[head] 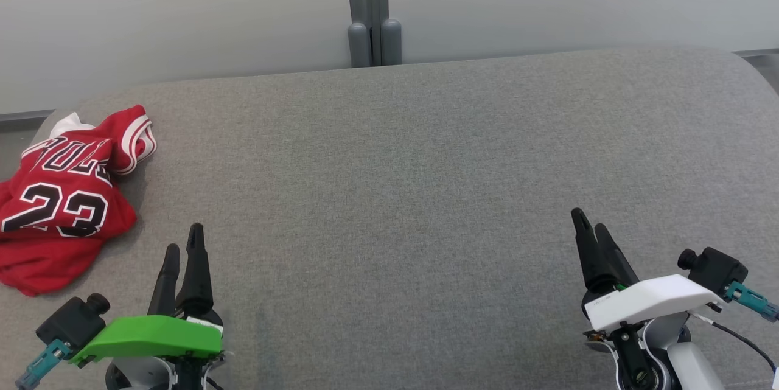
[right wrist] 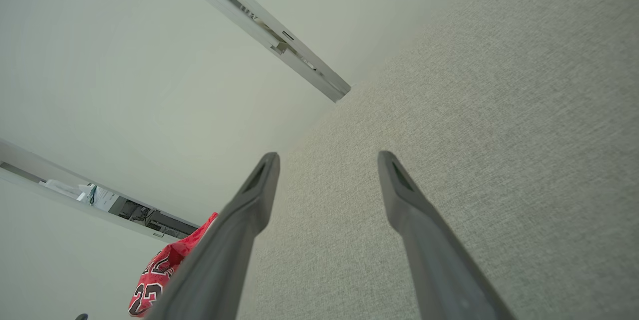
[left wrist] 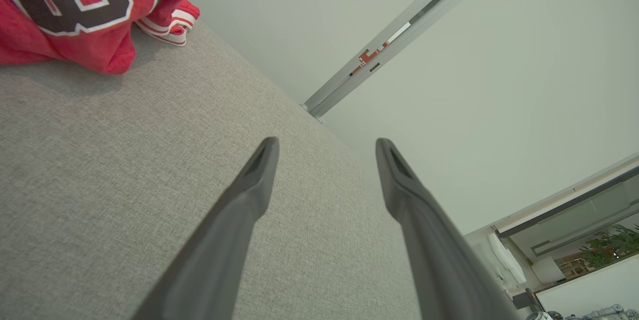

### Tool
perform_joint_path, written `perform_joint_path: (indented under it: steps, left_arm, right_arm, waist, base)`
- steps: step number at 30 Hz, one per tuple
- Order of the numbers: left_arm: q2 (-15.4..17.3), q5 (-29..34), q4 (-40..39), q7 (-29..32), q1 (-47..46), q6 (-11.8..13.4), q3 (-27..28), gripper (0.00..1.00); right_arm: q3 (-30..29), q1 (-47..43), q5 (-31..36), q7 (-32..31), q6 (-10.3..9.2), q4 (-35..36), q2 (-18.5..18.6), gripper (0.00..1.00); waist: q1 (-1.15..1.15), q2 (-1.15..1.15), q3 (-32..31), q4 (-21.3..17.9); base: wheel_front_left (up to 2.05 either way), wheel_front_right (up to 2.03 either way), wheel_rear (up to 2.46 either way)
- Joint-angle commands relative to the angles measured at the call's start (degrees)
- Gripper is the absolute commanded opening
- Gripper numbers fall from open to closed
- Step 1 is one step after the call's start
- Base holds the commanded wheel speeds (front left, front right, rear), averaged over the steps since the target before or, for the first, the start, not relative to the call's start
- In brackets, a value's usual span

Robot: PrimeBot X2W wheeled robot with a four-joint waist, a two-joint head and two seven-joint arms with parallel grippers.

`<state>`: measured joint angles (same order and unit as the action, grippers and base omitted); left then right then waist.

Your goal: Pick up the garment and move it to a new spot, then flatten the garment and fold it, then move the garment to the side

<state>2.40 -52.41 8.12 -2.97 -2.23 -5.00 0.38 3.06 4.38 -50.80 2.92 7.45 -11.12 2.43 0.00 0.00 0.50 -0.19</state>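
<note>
Both of your grippers hang with fingers spread, holding nothing: the left gripper over the grey cushion's near left, the right gripper over its near right. The red number-23 jersey lies crumpled at the cushion's left end, number up, its long axis running near-to-far and its striped trim toward the far edge. Your left wrist view shows that trim close up; your head view shows the lettering.

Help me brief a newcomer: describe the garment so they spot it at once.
Start at the wide grey woven-fabric surface. Follow it to its left end, past the green-capped left claw. There lies a crumpled red cloth jersey with white-and-black trim; its red colour and black number 23 set it apart from the plain grey around.
</note>
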Motion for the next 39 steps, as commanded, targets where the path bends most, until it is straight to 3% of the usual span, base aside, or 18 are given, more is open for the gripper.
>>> perform_joint_path:
  steps: [1,39]
  left_arm:
    - [0.4,2.2,-1.1,-0.6,-0.1,0.1,-0.3,1.00]
    - [0.5,27.8,-2.5,-6.9,2.1,-0.3,-4.5,1.00]
  right_arm:
    - [0.5,0.9,2.4,0.6,0.03,0.7,0.3,1.00]
    - [4.9,0.6,26.5,7.0,0.04,1.5,0.5,1.00]
  waist:
    - [0.00,0.00,0.0,0.0]
    - [0.00,0.00,-0.4,-0.2]
  base:
    - [0.00,0.00,0.00]
    - [0.00,0.00,0.00]
